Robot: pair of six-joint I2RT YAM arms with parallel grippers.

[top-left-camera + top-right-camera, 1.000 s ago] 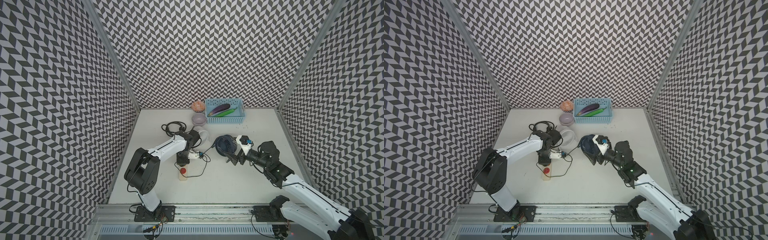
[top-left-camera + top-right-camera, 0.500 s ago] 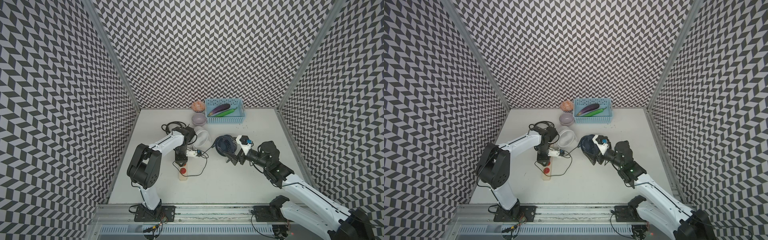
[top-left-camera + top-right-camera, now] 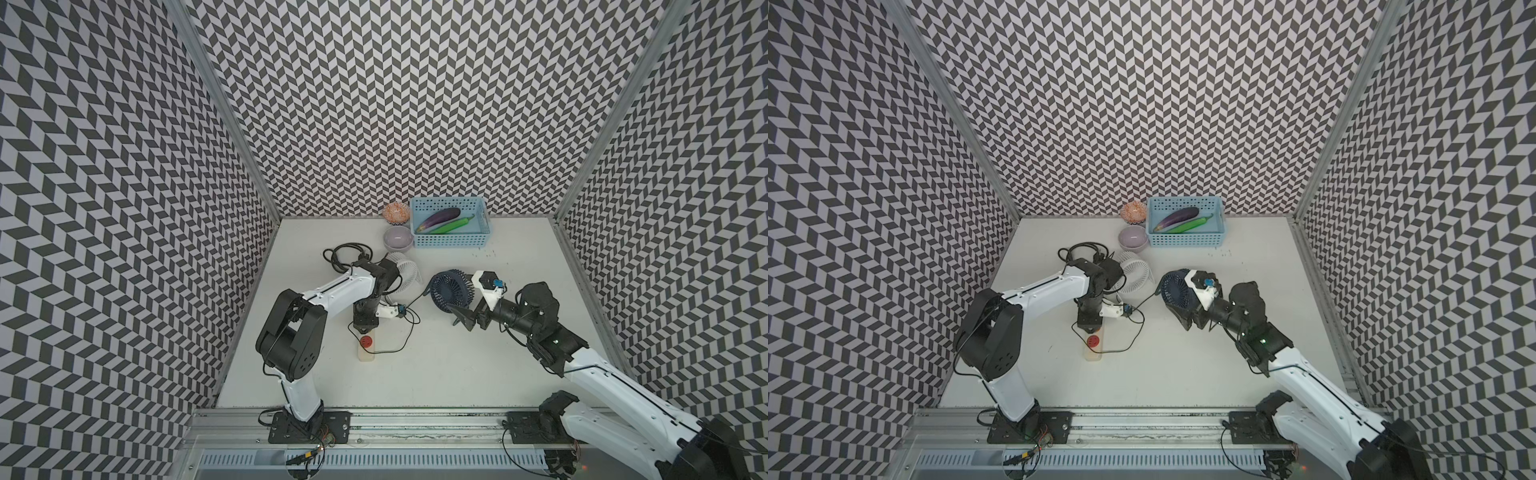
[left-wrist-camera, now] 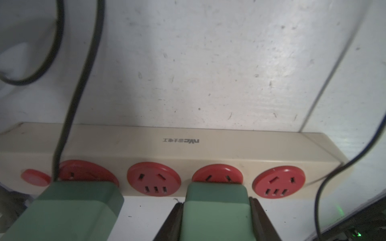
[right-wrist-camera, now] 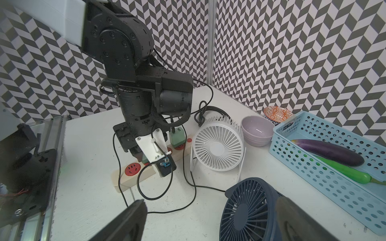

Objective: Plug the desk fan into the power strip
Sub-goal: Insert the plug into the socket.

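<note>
**Left hand on green plug at power strip; right hand open**

The power strip lies on the bench, about 8 o'clock from centre. In both top views the left arm hides most of it; only the 6 o'clock end with one red socket shows. Left wrist view shows four sockets: left hand clamps the green plug at the third from the red button, seating depth unclear. Right hand gapes wide, navy fan between its fingers, contact unclear.
</note>
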